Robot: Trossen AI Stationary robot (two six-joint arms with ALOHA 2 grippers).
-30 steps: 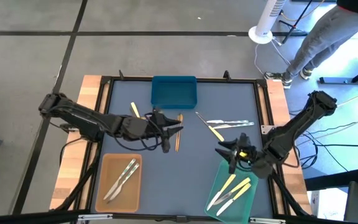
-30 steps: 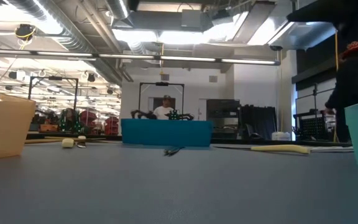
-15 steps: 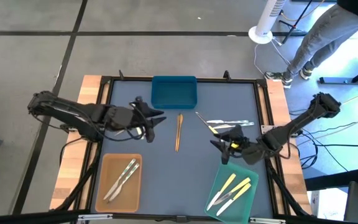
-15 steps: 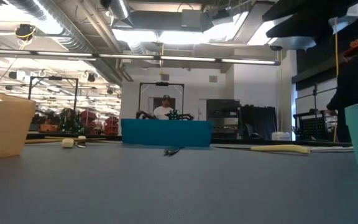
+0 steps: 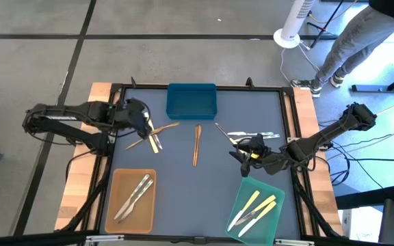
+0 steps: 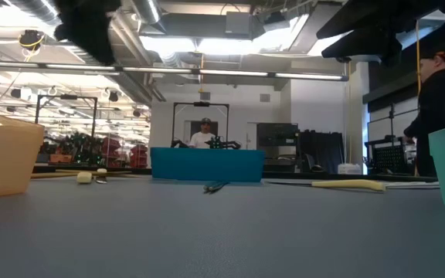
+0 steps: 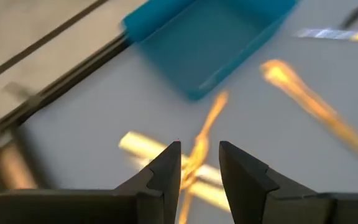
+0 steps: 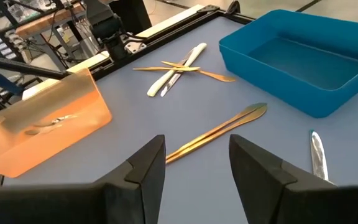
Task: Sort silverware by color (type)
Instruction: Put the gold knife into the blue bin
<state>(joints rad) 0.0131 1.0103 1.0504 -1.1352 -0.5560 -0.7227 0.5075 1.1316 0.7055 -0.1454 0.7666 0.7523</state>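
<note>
Loose silverware lies flat on the grey mat: a wood-brown utensil (image 5: 197, 144) at the centre, a brown one (image 5: 157, 130) crossing a pale yellow one (image 5: 154, 140) at the left, and silvery pieces (image 5: 253, 135) with a pale yellow one (image 5: 237, 144) at the right. My left gripper (image 5: 146, 124) is open above the crossed pair, and the brown piece (image 7: 199, 149) shows beyond its fingertips. My right gripper (image 5: 239, 152) is open beside the right cluster, facing the centre brown utensil (image 8: 219, 132).
A blue tray (image 5: 191, 101) stands at the far edge. The tan tray (image 5: 117, 205) at the near left holds silvery utensils. The green tray (image 5: 272, 205) at the near right holds pale yellow and silvery ones. A person stands beyond the far right corner.
My left gripper has drawn back from the table's centre toward the left and far edge, uncovering the crossed brown and pale yellow utensils. My right gripper has moved from over the green tray toward the far edge. The centre brown utensil has stayed on the mat.
</note>
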